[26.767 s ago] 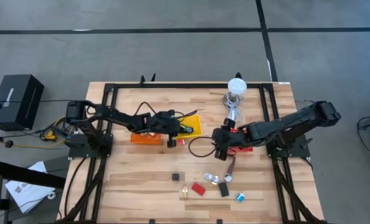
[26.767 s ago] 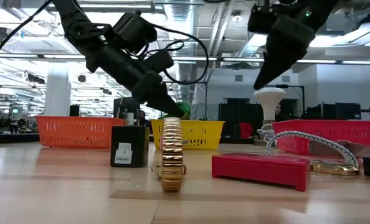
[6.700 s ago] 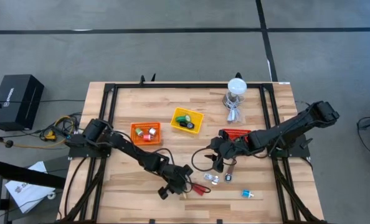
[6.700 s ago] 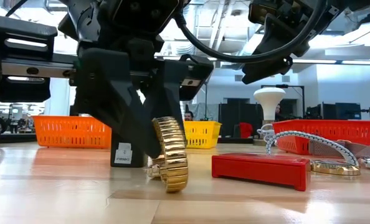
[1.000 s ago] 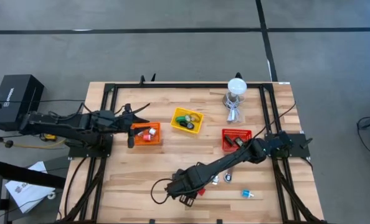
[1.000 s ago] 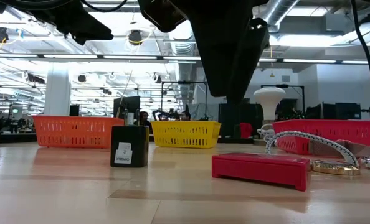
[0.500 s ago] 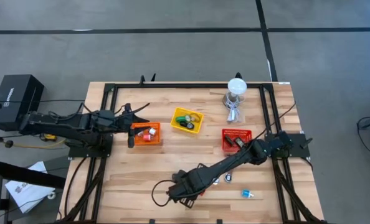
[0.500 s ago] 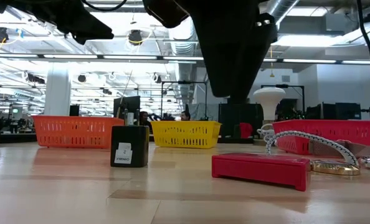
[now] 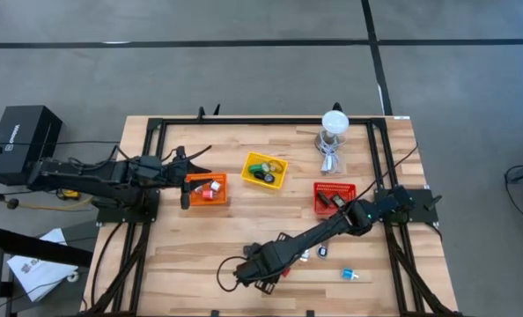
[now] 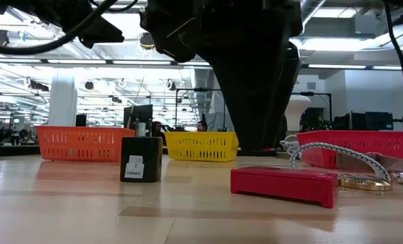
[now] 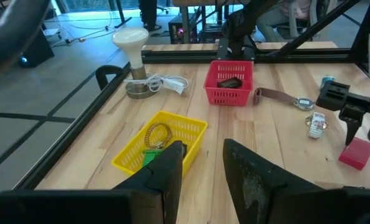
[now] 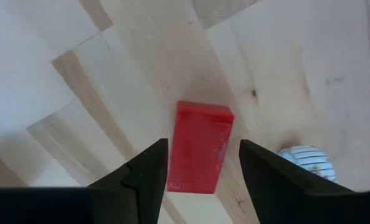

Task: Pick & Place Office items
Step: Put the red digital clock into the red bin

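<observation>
The right tool [image 12: 200, 165] is low over the red block [image 12: 199, 148], near the front edge of the tabletop [image 9: 200, 238]. Its two fingers [image 12: 144, 171] are about half open, one on each long side of the block, and a small gap shows on both sides, so they do not touch it. The block lies flat on the wood. In the right wrist view its long axis runs along the fingers, with a slight tilt. Just beside the block lies a small white ribbed piece [image 12: 306, 160], not touching it.

In the high view the right arm reaches across from the right side toward the front middle, and its tool [image 9: 260, 269] covers most of the block [image 9: 283, 272]. Some small silver and blue bits [image 9: 321, 253] lie just to its right, and a blue and white piece [image 9: 343, 275] lies further right. In the low view a small black box [image 10: 141, 160] stands upright to the left of the block [image 10: 285, 184].

To the left of the tool the wood is open up to the frame. The orange bin [image 9: 206, 187], yellow bin [image 9: 265, 171] and red bin [image 9: 334, 196] stand in a row well behind.

The left tool [image 11: 202, 168] hangs at the left side, beside the orange bin, with its fingers a little apart and holding nothing.
</observation>
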Controlling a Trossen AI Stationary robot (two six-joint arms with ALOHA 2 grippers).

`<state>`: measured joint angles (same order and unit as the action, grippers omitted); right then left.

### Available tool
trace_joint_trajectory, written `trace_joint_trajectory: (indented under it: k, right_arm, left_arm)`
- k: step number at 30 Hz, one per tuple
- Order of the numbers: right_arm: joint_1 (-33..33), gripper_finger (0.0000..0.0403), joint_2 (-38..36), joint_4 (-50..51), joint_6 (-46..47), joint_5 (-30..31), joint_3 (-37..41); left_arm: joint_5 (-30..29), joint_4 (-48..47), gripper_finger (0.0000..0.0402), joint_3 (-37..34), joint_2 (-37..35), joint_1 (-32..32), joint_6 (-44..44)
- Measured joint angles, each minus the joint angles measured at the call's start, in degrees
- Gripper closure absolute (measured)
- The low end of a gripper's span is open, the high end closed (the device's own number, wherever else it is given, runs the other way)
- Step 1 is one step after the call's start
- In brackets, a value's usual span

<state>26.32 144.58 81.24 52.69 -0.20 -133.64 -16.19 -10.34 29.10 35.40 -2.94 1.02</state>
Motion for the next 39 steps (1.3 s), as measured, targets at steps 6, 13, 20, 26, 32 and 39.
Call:
trace_joint_trajectory:
  k: [6, 13, 20, 26, 32, 39]
  right_arm:
    - [-0.2, 0.0214, 0.7, -0.1, -0.2, 0.0, 0.0]
    - [-0.2, 0.0214, 0.7, -0.1, 0.0, -0.2, 0.0]
    - [-0.2, 0.0214, 0.7, -0.8, -0.2, -0.2, 0.0]
    - [-0.2, 0.0214, 1.0, -1.1, -0.1, -0.7, 0.0]
    - [-0.2, 0.0214, 1.1, -0.2, 1.6, -0.3, 0.0]
    - [-0.1, 0.0214, 1.1, 0.0, 2.0, -0.1, 0.0]
  left_arm:
    - [0.0, 0.2, 0.0292, 0.0, 0.0, 0.0, 0.0]
    - [0.0, 0.2, 0.0292, 0.0, 0.0, 0.0, 0.0]
    - [0.0, 0.1, 0.0292, 0.0, 0.0, 0.0, 0.0]
    - [0.0, 0.1, 0.0292, 0.0, 0.0, 0.0, 0.0]
    - [0.0, 0.1, 0.0292, 0.0, 0.0, 0.0, 0.0]
    - [0.0, 0.1, 0.0292, 0.0, 0.0, 0.0, 0.0]
